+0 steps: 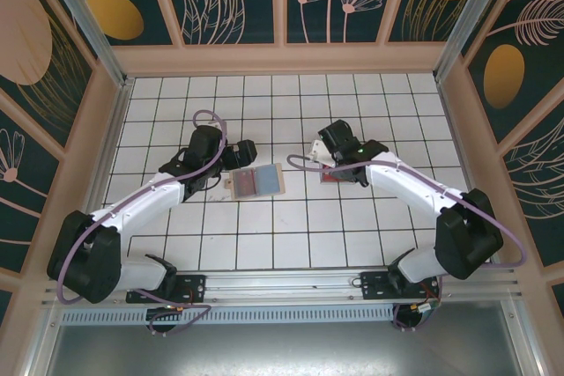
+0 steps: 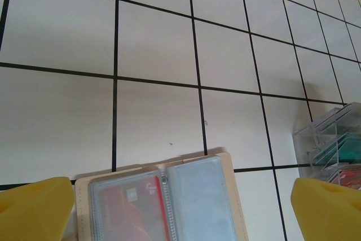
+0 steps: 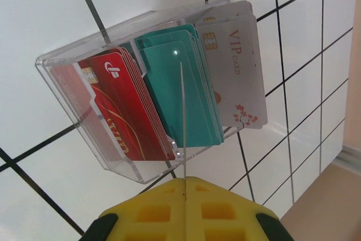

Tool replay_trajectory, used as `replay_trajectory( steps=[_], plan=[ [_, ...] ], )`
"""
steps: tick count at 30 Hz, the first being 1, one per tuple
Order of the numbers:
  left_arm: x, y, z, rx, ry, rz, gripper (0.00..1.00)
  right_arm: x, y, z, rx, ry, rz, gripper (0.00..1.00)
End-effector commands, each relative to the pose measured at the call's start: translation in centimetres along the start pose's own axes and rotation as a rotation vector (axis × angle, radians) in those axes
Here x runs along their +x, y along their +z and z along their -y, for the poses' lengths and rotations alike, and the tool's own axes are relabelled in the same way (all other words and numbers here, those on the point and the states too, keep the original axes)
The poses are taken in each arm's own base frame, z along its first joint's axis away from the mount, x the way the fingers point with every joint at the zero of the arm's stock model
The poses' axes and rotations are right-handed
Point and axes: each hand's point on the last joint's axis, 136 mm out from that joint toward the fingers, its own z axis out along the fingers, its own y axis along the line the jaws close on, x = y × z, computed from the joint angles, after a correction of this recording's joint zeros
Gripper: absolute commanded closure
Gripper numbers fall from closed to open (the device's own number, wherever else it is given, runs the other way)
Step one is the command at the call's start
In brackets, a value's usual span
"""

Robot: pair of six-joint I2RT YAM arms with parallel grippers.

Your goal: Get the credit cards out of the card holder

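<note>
left end effector (image 2: 180, 211) released at card holder (image 2: 194, 198) edge; right end effector (image 3: 184, 189) clenched on thin card (image 3: 181, 122)

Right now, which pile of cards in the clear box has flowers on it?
The white pile, at the end beside the teal pile: it says VIP and has pink blossoms. The red pile and teal have none.

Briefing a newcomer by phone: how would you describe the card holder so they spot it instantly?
On the tiled table, look near the middle. The card holder lies open flat, tan-bordered with clear sleeves; the neighbouring clear tray holds red, teal and white cards.
</note>
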Motion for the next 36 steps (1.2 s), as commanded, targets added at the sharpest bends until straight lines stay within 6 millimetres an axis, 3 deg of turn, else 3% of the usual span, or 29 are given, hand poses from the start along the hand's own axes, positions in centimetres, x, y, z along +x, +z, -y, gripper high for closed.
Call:
replay_trajectory(
  steps=[1,5,16,27,33,34,36],
  plan=[
    [-1.3,0.1,0.2,-0.003,0.016,0.042,0.02,-0.5,-0.2,1.0,0.069,-0.089,0.024,1.0],
    [-1.3,0.2,0.1,-0.012,0.02,0.044,0.02,-1.2,0.3,1.2,0.084,-0.121,0.046,1.0],
    [-1.4,0.2,-0.4,-0.036,0.02,0.053,0.02,-1.8,2.0,-0.7,0.01,-0.118,0.063,1.0],
    [-1.2,0.3,-0.6,-0.044,0.022,0.049,0.01,-1.2,2.8,-1.8,-0.026,-0.097,0.052,1.0],
    [-1.2,0.4,-0.6,-0.042,0.023,0.047,0.02,-0.9,3.7,-1.3,0.017,-0.08,0.033,1.0],
    [-1.1,0.3,-0.5,-0.039,0.024,0.046,0.02,-0.9,3.8,-1.2,0.024,-0.077,0.03,0.98],
    [-1.1,0.3,-0.6,-0.04,0.024,0.047,0.02,-1.0,3.9,-0.6,0.051,-0.054,0.027,0.72]
  ],
)
